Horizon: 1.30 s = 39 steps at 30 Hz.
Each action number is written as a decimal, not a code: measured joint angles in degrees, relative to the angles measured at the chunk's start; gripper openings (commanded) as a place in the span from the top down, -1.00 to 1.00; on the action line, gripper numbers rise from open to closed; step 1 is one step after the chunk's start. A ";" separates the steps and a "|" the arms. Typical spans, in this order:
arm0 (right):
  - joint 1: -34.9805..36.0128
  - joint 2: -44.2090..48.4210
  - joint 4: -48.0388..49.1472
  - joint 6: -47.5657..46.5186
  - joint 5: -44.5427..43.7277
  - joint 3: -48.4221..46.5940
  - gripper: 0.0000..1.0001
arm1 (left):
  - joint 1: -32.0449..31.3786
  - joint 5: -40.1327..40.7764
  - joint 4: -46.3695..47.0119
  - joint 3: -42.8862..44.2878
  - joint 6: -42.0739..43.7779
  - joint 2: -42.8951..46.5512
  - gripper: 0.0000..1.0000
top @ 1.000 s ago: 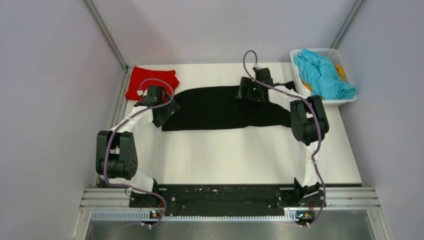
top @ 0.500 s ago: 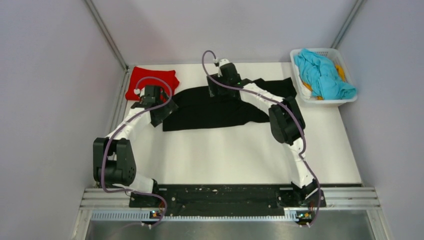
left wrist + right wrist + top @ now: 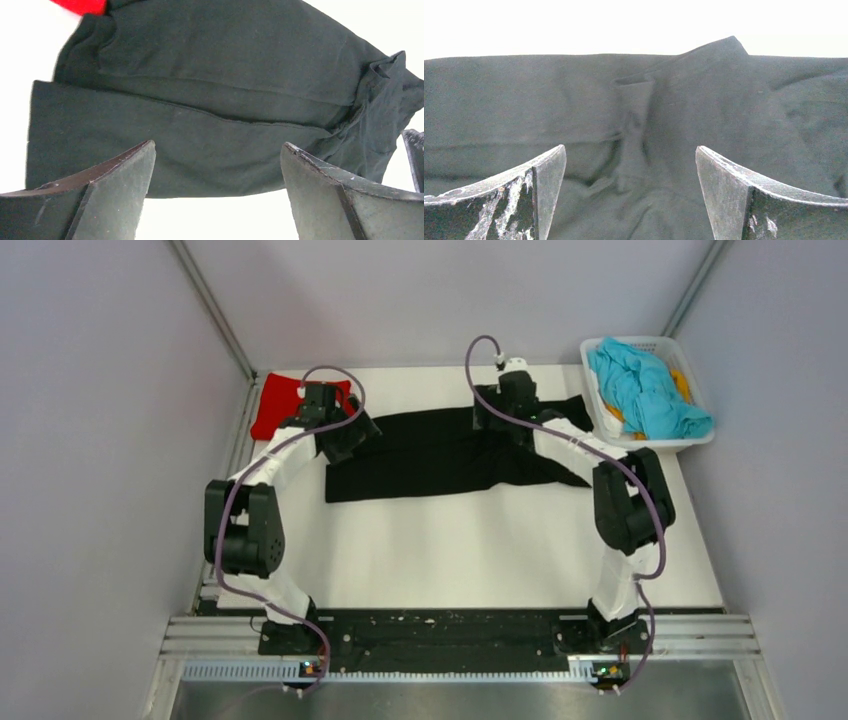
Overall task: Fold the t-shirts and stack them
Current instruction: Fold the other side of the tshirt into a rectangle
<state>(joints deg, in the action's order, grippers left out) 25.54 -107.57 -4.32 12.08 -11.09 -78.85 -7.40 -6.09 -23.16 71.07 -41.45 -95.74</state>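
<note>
**Top view, clock centred on the table (image 3: 480, 550).**

- **6 o'clock half:** bare white surface runs from the near edge up to the cloth. This is the widest room for either arm, and we judge it the side toward which a fold could be swung.
- **Black t-shirt (image 3: 440, 455):** it lies flat as a long band from 10 to 2 o'clock. Layered edges in the left wrist view suggest it is already doubled lengthwise. The near hem is straight and the right end is rumpled.
- **Left gripper (image 3: 352, 435):** it hangs over the band's left end at 10 o'clock, jaws wide with nothing between them.
- **Right gripper (image 3: 503, 410):** it is at the band's far edge, about 12 to 1 o'clock, jaws wide and empty. Its camera looks onto a small turned-over flap.
- **Judgement:** both are posed to pinch the cloth for a crosswise fold. Neither touches the fabric.
- **Red t-shirt (image 3: 280, 400):** it sits folded in the 10 to 11 o'clock corner, which we read as the base of the stack. The black cloth's corner meets it, but we cannot tell whether it overlaps or only touches.
- **Basket (image 3: 655, 343):** it stands at 1 to 2 o'clock and holds a crumpled blue garment (image 3: 645, 390) over some orange cloth (image 3: 682, 383).
- **Room at the edges:** the band's right end lies near the basket wall, so room is tight there and along the far edge.
</note>
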 measured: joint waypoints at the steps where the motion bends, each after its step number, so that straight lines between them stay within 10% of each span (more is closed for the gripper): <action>1: -0.85 -0.35 0.26 0.28 -0.15 -0.09 -0.97 | -0.22 -0.61 0.11 1.03 0.09 -1.40 -0.98; 27: 4.31 -20.41 0.15 -0.11 12.79 -21.55 -0.98 | -0.46 0.33 -3.82 3.17 1.16 -4.39 -0.98; 39: -1.33 4.90 3.85 7.04 5.53 11.47 -0.98 | -0.87 -6.82 -2.78 18.95 2.64 -19.23 -0.98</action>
<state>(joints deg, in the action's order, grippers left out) 24.21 -102.67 -0.47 19.11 -5.56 -67.37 -8.27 -12.91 -25.93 90.02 -38.81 -114.98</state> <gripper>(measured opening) 0.988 0.991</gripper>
